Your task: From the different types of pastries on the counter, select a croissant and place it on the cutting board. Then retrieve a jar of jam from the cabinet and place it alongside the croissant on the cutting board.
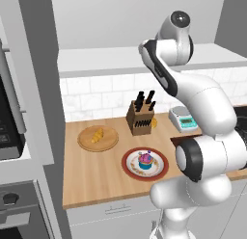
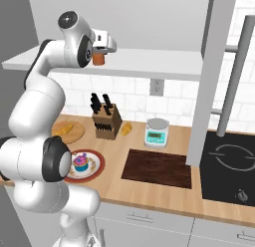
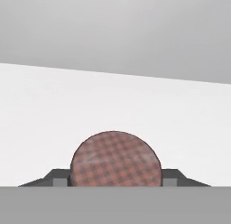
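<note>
1. A croissant [image 2: 63,129] is seen on the round wooden board [image 2: 74,136] toward the left end of the counter [image 2: 149,196]. The frosted cupcake [image 2: 81,162] is seen on a plate [image 2: 97,169] at the counter's front edge.
2. The jar of jam [image 2: 99,60] stands at the front edge of the cabinet shelf [image 2: 159,59]. The gripper [image 2: 100,55] is closed on it, one fingertip [image 3: 58,179] pressed to each side. A side grip is judged to suit drawing it out over that edge.
3. The knife block [image 2: 106,121] stands below at the back wall, with a second croissant [image 2: 126,128] just beside it. Its handles should be cleared on descent.
4. The cutting board [image 2: 158,167] lies bare near the front edge, with a scale [image 2: 157,132] behind and the hob [image 2: 229,166] to the right. Ample landing room is offered.
</note>
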